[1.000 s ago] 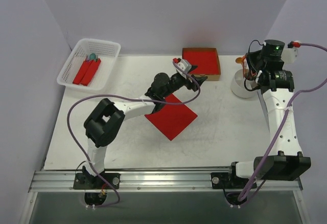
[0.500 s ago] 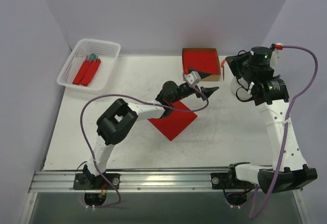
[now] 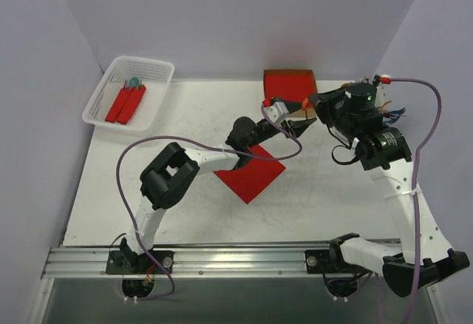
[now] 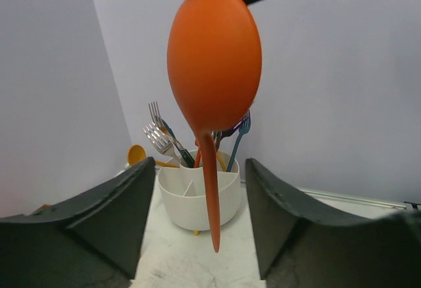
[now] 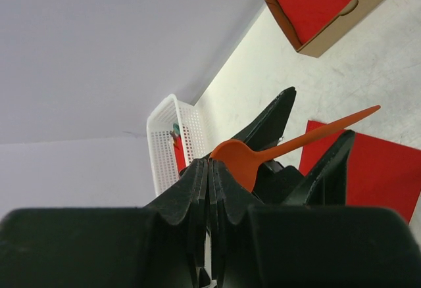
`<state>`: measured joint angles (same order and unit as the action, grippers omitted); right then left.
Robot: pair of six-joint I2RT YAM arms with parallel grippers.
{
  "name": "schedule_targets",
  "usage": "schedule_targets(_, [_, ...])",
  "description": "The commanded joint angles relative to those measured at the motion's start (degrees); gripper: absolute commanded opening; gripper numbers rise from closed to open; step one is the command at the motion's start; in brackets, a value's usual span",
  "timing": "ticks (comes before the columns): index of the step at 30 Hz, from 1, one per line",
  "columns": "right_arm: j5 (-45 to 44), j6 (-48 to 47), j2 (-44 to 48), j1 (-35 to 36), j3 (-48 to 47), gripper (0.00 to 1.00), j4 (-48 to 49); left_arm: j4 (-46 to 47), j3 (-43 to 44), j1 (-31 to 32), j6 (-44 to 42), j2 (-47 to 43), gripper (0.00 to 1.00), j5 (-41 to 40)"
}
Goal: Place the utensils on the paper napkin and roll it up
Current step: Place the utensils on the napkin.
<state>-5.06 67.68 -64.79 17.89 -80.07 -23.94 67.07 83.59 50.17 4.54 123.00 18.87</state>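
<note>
**Top external view.** The left hand (image 3: 303,126) is spread. The right hand (image 3: 316,103) meets it from the opposite side and is pressed together on a slim orange plastic spoon (image 3: 305,105). The thin bright-red square paper napkin (image 3: 250,170) lies flat on the white surface (image 3: 185,109), below the left hand and partly under its wrist. A brown cardboard box of red sheets (image 3: 290,86) sits just beyond both hands.

**Left wrist view.** The left hand (image 4: 200,166) has its fingers (image 4: 99,229) apart. The spoon (image 4: 214,58) hangs bowl-up between them and touches neither. Ahead of the hand, a white round plastic caddy (image 4: 197,199) holds silver and coloured forks (image 4: 158,137) upright.

**Right wrist view.** The right hand (image 5: 208,163) pinches the rim of the spoon's (image 5: 263,153) bowl. The handle points away from this hand, between the left hand's fingers (image 5: 270,127). The napkin (image 5: 368,169) lies below the handle's far end. The box (image 5: 316,5) is farther off. A white plastic mesh basket (image 5: 174,143) stands to the left.
</note>
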Motion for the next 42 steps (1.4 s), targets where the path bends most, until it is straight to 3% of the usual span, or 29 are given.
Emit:
schedule_targets(1, [-3.5,1.2,1.3,1.4,0.4,0.00,0.9,4.1,3.0,0.2,0.7,0.3,0.62,0.0])
schedule_targets(6, [-3.4,1.2,1.0,1.9,0.8,0.00,1.1,4.3,2.6,0.2,0.7,-0.1,0.40,0.4])
schedule_targets(7, [-3.4,1.0,1.1,1.9,0.9,0.00,1.3,4.3,2.4,0.3,0.6,-0.3,0.30,0.4])
schedule_targets(10, [-3.9,-0.3,1.2,1.8,1.0,0.42,2.4,4.4,0.4,0.2,0.4,-1.6,0.15,0.2])
schedule_targets(11, [-4.2,-0.6,1.3,1.9,1.1,0.59,3.1,4.5,-0.3,0.2,0.7,-2.6,0.03,-0.8])
schedule_targets(13, [-5.0,-1.4,1.5,1.9,0.8,0.66,3.5,5.6,-3.3,0.1,1.9,-3.6,0.02,-2.4])
schedule_targets(18, [-12.2,-3.9,1.9,1.7,-1.0,0.68,0.8,1.8,-11.2,-0.1,8.7,-10.9,0.02,-7.7])
schedule_targets(21, [-17.0,-6.4,2.2,1.4,-0.8,0.68,-0.6,-12.1,-14.1,0.0,14.0,-17.3,0.02,-13.2])
schedule_targets(23, [-18.0,-9.0,2.1,1.3,-0.4,0.67,-0.8,-30.6,-12.2,-0.1,18.4,-21.9,0.02,-18.1])
schedule_targets(24, [-18.5,-10.0,1.8,1.2,-0.1,0.67,-0.8,-44.2,-10.7,-0.1,19.1,-23.0,0.02,-18.5])
schedule_targets(27, [-16.3,-15.0,1.6,1.0,1.5,0.66,1.7,-67.5,-4.9,-0.5,22.6,-24.8,0.02,-22.3])
schedule_targets(30, [-13.3,-19.9,1.6,1.1,5.0,0.66,5.1,-81.8,-2.3,-2.2,26.2,-23.9,0.02,-18.9])
schedule_targets(37, [-7.0,-25.1,3.4,0.9,15.0,0.63,12.2,-86.9,-3.6,-7.8,30.3,-20.1,0.02,-6.4])
schedule_targets(42, [-6.7,-24.8,4.0,1.1,19.6,0.62,13.6,-89.7,-3.6,-10.4,30.5,-17.0,0.02,-5.3])
